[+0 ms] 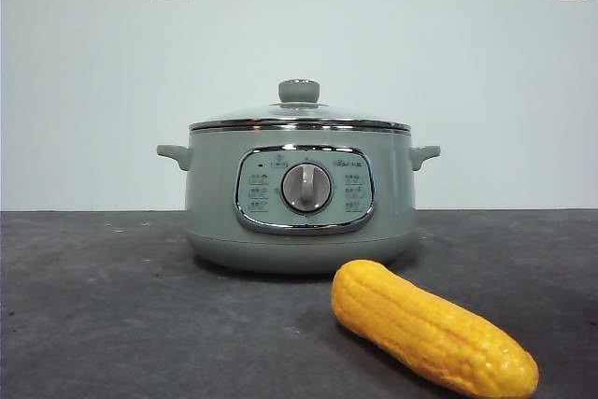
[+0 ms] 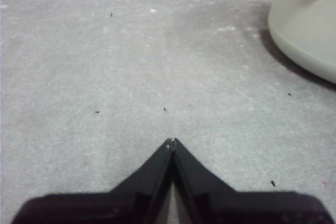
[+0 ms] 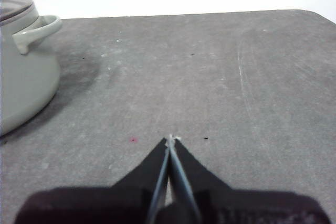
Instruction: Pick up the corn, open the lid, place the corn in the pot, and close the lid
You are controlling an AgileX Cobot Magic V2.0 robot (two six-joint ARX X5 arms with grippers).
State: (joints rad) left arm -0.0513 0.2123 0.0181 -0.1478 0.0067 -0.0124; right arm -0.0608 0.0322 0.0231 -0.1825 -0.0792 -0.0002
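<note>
On the table [image 1: 112, 324], corn [image 1: 432, 326] lies before the lidded pot [image 1: 301, 195]; left pincer [image 2: 171, 141] and right pincer [image 3: 171, 138] both pressed together, holding nothing

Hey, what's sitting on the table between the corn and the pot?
Nothing: in the front view only bare dark table separates the corn from the pot behind it. They are apart, not touching.

Pot [image 2: 310, 30] cut off by frame edge in both wrist views; panel labels [image 1: 259, 192] too small to read.
</note>
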